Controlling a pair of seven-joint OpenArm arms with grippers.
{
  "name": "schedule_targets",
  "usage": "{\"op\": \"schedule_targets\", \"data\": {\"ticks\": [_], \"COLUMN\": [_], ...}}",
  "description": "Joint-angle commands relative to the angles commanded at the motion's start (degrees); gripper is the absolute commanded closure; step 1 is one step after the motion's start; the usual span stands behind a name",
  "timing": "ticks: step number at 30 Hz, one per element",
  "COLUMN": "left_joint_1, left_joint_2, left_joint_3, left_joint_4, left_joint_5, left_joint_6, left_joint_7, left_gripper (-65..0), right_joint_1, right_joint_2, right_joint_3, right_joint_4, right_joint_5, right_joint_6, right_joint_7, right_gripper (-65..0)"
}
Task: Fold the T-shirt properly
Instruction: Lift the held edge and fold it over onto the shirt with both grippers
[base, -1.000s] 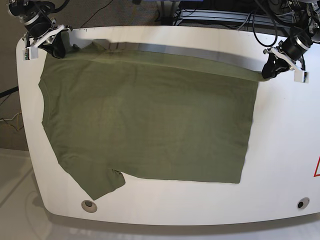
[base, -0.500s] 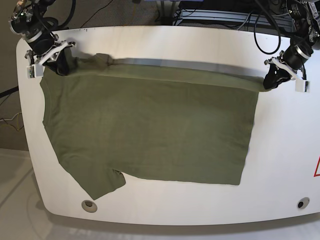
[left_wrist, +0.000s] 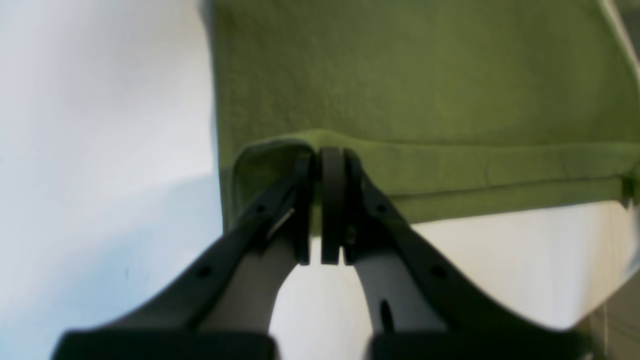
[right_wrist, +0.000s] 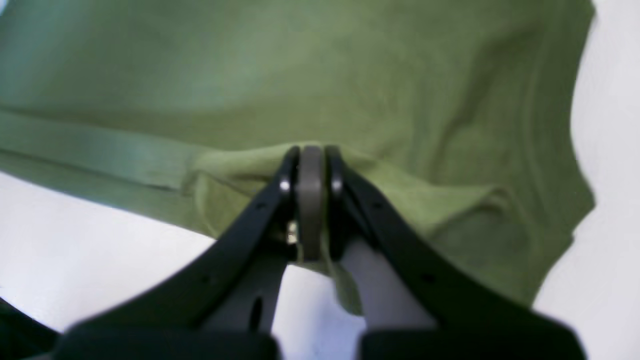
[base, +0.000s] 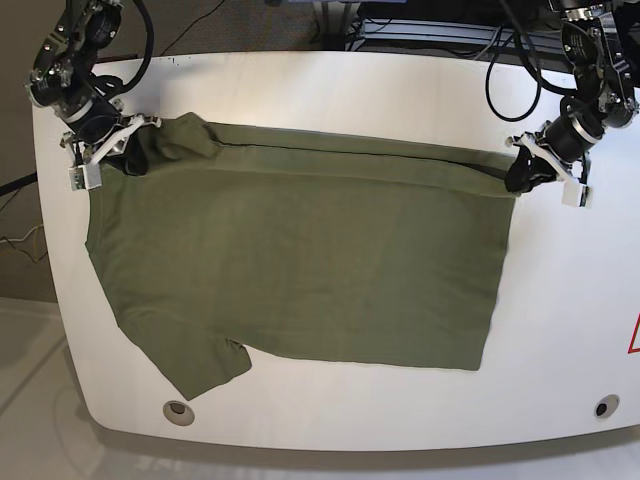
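On the white table (base: 560, 300): one olive-green T-shirt (base: 300, 270), spread flat across most of the surface, a short sleeve at the near left, its far edge lifted and turned over toward the near side as a narrow folded band. Right gripper (base: 135, 155), at the base view's left: jaws clenched on the bunched cloth of the far sleeve corner, pads pressed together through the fabric in the right wrist view. Left gripper (base: 520, 175), at the base view's right: jaws clenched on the far hem corner, fabric curled over the fingertips (left_wrist: 332, 165). The band runs nearly straight between both grippers.
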Motion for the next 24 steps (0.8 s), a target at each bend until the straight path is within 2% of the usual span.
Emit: {"op": "schedule_targets", "data": {"ticks": [5, 15, 24], "left_joint_1": [-0.26, -1.07, -2.42], "left_joint_2": [-0.19, -0.01, 0.19], "left_joint_3": [-1.55, -0.89, -0.88], "left_joint_4": [-1.09, -2.79, -4.82], "left_joint_5": [-1.15, 0.0, 0.48], "left_joint_6": [-0.05, 0.07, 0.81], "left_joint_7": [-0.49, -0.83, -0.79], "left_gripper": [0.0, 0.0, 0.0], "right_joint_1": [2.52, 3.64, 6.36], "right_joint_2": [-1.02, -1.78, -1.51], "right_joint_3": [-0.97, -0.7, -0.88], "right_joint_4": [-0.95, -0.99, -4.76], "right_joint_5": [-3.42, -4.35, -5.14], "right_joint_6": [0.03, -0.17, -0.21], "right_joint_7": [-0.05, 0.61, 0.76], "right_gripper": [0.0, 0.0, 0.0]}}
